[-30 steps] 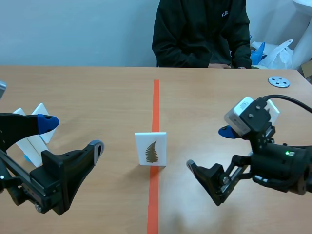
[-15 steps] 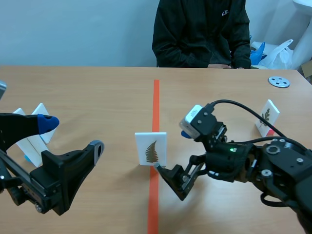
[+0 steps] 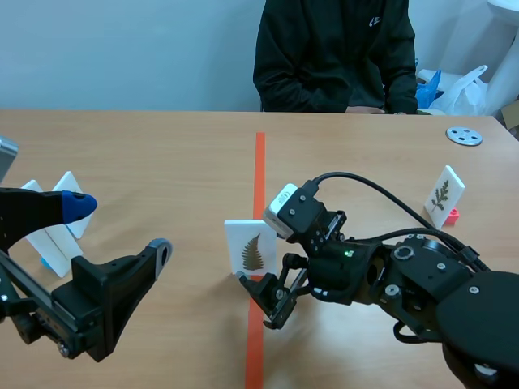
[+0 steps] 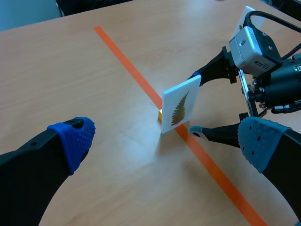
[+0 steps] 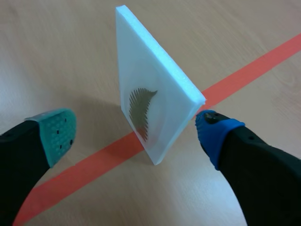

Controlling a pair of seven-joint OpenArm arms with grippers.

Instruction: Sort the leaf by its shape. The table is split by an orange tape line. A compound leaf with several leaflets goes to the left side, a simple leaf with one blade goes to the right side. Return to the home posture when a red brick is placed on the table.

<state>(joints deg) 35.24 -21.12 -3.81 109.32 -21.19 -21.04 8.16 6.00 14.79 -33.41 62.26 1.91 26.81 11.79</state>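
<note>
Near edge first: left gripper (image 3: 118,225) sits low on the left side, fingers spread wide, nothing between them, well apart from the action. Beside it, a little farther out, two white cards (image 3: 57,215) already stand on the left side.

Right gripper (image 3: 269,271) reaches in to the middle, fingers apart and straddling the fern card (image 3: 250,247). Wrist view: the green pad (image 5: 55,134) is clear of the printed face, the blue pad (image 5: 214,129) is just beside the card's back edge. Can't tell if it touches. No squeeze yet, so not a grip.

Fern card stands upright on a small yellow base (image 4: 160,113), right on the orange tape line (image 3: 259,162), on neither side.

Step in hand, as I read it: lining up the grasp. The fern has many leaflets, so it's compound and belongs on the left.

Next move probably needs both pads to close flat on the two faces without tipping the thin card, then a lift and a carry across the line, clear of the left gripper.

Farther out on the right: another leaf card (image 3: 444,193) on a red base, then a grey disc (image 3: 464,135). A person (image 3: 332,57) sits at the far edge. No red brick in sight.
</note>
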